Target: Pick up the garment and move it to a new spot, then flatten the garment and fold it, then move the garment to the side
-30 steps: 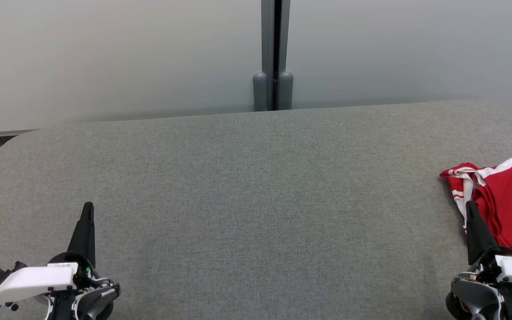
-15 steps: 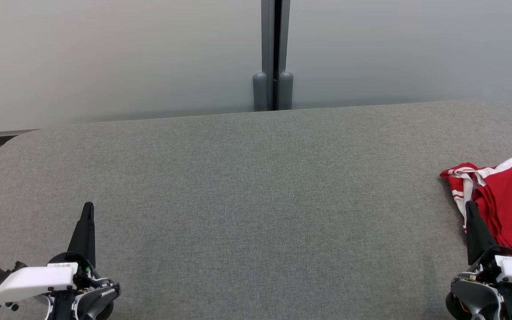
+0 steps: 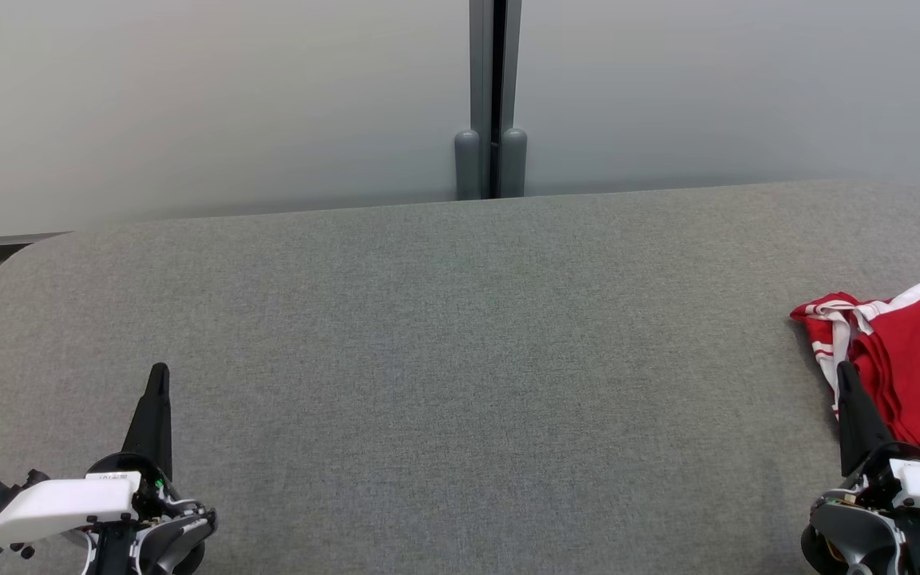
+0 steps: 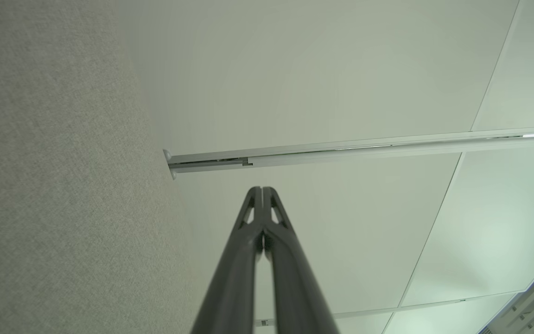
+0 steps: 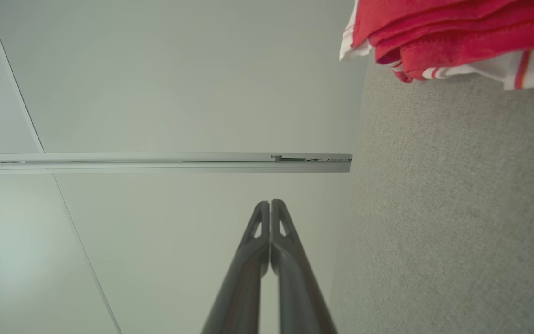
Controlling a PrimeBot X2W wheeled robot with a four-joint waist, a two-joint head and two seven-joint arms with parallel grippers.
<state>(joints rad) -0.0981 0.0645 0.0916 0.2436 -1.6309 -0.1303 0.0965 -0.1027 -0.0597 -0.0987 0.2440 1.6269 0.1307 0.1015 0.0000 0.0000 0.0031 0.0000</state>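
Step in hand: I judge this a pause with nothing gripped. It may come before the first pick-up or after the last set-down, and I cannot tell which.
Garment: the red garment (image 3: 919, 359) with white striped trim lies folded in stacked layers at the far right edge of the worktop (image 3: 460, 335). It runs out of the head view on that side. It is not spread out, and I cannot confirm how tidy the fold is.
Left claw: my left claw (image 3: 158, 371) has its fingers pressed together with nothing between them. It sits low at the near left, well apart from the garment.
Right claw: my right claw (image 3: 843, 367) also has its fingers together and is empty. Its tip points up just beside the garment's near left edge, and whether it touches the cloth I cannot tell.
Next move, if the task is starting: I must part the right fingers, turn toward the stack and pinch a top layer or hem. I then carry it to the bare middle of the worktop, where both claws can spread it.
Risk: a grip on one layer may drag the rest unevenly.
Writing: no brand or print shows on the garment. The small white sticker (image 3: 113, 477) on my left wrist housing is too small to read.
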